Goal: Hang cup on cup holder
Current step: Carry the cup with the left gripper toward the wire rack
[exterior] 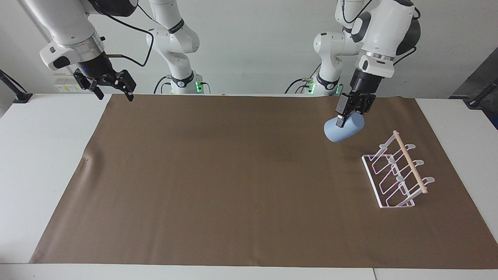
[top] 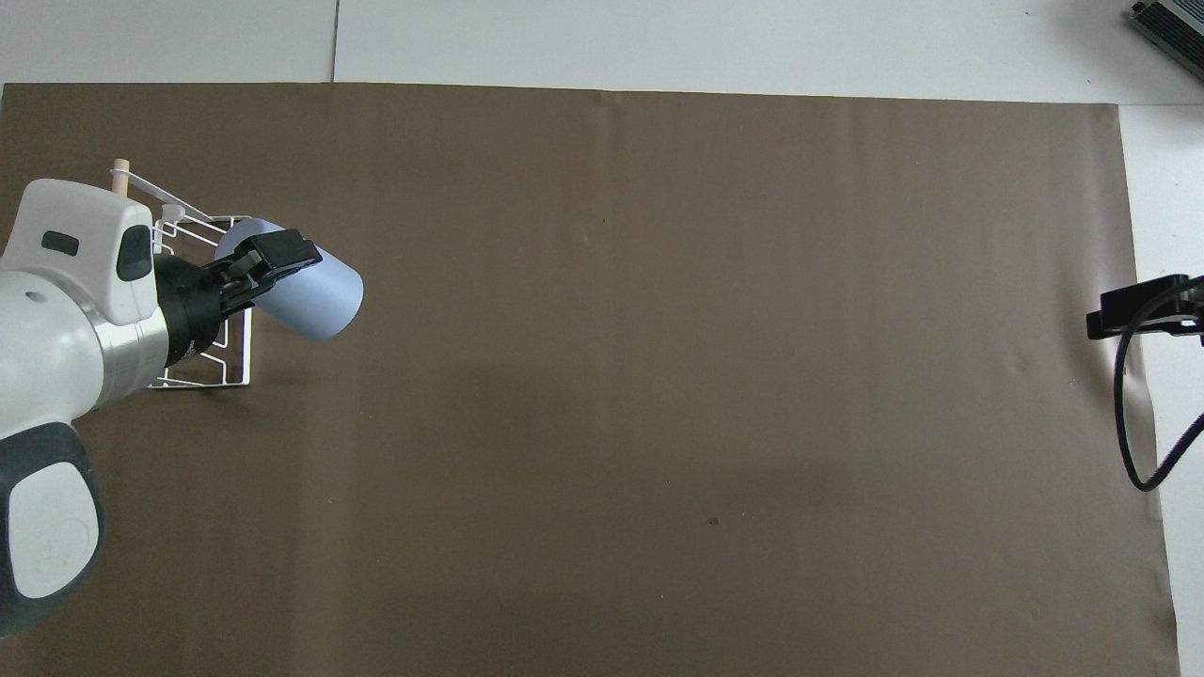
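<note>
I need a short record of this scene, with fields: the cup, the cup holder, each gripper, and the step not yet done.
cup: light blue, tilted, held in the air, over the brown mat
cup holder: white wire rack on the mat, toward the left arm's end, no cup on it
left gripper: shut on the cup, apart from the rack
right gripper: open, waits over the mat's edge
not yet done: hanging the cup on a prong

Cup holder [exterior: 397,175] on mat [exterior: 233,175], left arm's end.
</note>
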### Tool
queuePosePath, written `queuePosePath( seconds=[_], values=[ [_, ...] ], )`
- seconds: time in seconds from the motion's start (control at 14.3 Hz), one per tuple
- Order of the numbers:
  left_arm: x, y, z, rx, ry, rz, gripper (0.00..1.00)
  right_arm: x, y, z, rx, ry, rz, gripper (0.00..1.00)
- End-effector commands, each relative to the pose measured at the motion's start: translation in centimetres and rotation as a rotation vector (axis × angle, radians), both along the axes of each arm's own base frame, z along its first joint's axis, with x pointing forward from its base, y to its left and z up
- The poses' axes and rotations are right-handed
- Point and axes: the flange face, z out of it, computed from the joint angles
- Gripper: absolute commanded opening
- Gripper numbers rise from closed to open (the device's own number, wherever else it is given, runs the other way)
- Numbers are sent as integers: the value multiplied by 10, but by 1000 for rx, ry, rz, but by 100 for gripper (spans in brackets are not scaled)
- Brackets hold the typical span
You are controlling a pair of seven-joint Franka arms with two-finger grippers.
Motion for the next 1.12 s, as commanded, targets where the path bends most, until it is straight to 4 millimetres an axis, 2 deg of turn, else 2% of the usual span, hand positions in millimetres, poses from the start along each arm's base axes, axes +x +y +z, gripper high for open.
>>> queuePosePath(
  seconds=[0.0,0.42,0.7,0.91,1.05],
  values=[
    [-1,26,0,65,-45,-34,0,-11,-9,1,12,-15,-34,100],
    [22,81,-2,144,-150,-66,0,-12,-9,0,14,-7,-29,100],
    [52,95,-25,215,-209,-73,0,-12,-6,0,14,-3,-23,100],
    [75,105,-30,273,-220,-94,0,-12,-6,0,14,-3,-23,100],
    [84,108,-36,282,-229,-95,0,-12,-6,0,14,-3,-23,100]
  ],
)
